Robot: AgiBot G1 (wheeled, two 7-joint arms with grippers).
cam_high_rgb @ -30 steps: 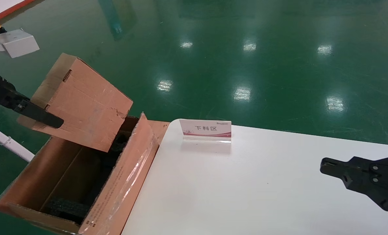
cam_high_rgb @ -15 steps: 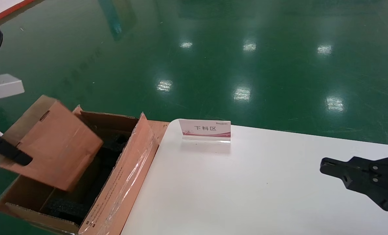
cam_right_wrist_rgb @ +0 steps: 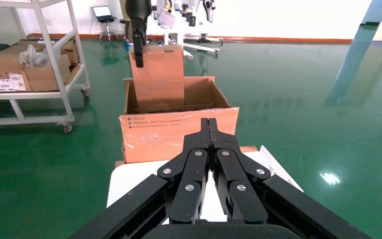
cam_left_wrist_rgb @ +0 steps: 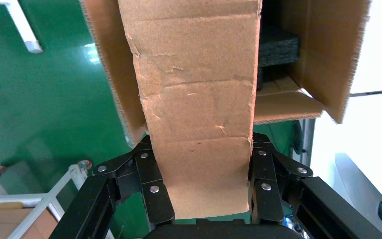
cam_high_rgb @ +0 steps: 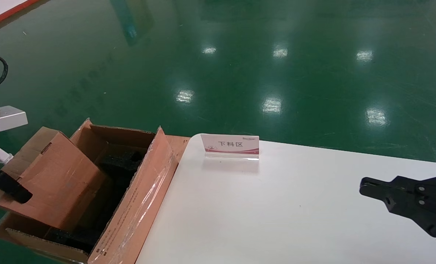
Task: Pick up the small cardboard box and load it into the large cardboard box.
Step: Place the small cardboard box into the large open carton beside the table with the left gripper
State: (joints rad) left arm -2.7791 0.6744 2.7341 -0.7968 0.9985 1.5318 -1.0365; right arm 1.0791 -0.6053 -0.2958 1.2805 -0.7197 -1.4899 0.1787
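Head view, left gripper [cam_high_rgb: 8, 185] partly cropped

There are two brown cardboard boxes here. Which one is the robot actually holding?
The small cardboard box. The left gripper clamps its edge and it hangs tilted, partly inside the large cardboard box, which stands open beside the white table with nothing gripping it.

A: Colours? The small cardboard box [cam_high_rgb: 52, 179] is plain reddish-brown, the large cardboard box [cam_high_rgb: 144, 198] brown with black foam [cam_high_rgb: 124, 161].

B: White desk [cam_high_rgb: 295, 216], glossy green floor [cam_high_rgb: 276, 55].
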